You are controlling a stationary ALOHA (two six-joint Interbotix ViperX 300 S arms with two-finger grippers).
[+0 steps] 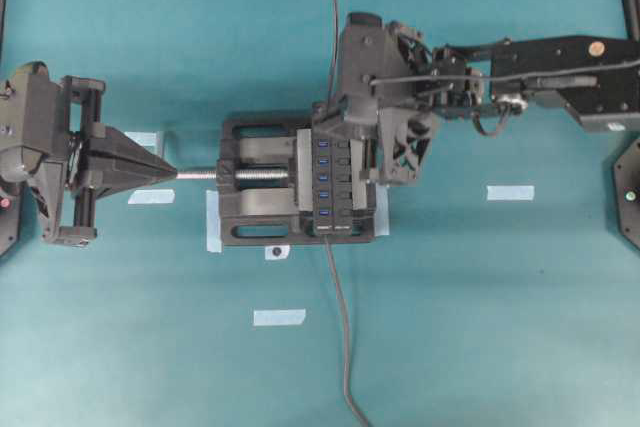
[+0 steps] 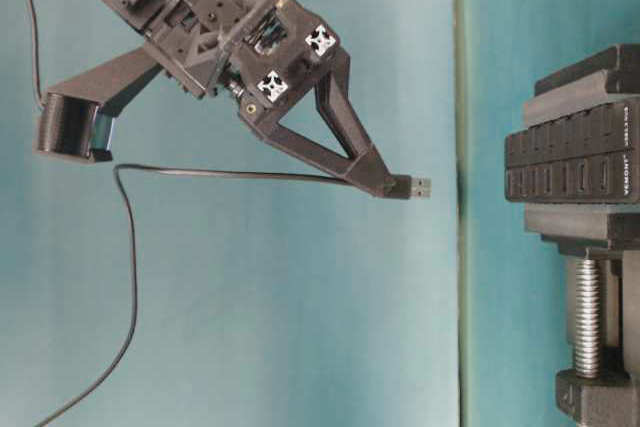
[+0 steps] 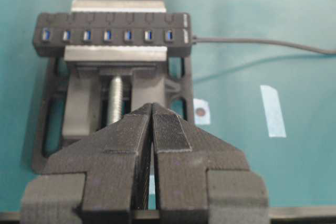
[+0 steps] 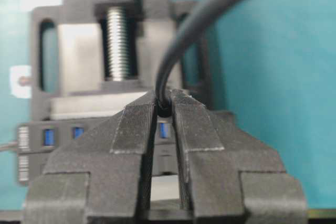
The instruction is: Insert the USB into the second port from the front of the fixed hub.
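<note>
While right claw [image 2: 385, 184] grips thin black USB cable plug [image 2: 421, 188], held in air short of long black blue-port hub [image 1: 332, 185] in black vise [image 1: 255, 182]: line up second port, push straight. Left claw [image 3: 153, 116] closed, empty.

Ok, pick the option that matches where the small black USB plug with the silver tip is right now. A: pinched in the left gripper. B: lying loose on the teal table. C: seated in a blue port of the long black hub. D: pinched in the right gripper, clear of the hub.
D: the table-level view shows the right gripper clamping the USB plug, with a clear gap to the hub.
</note>
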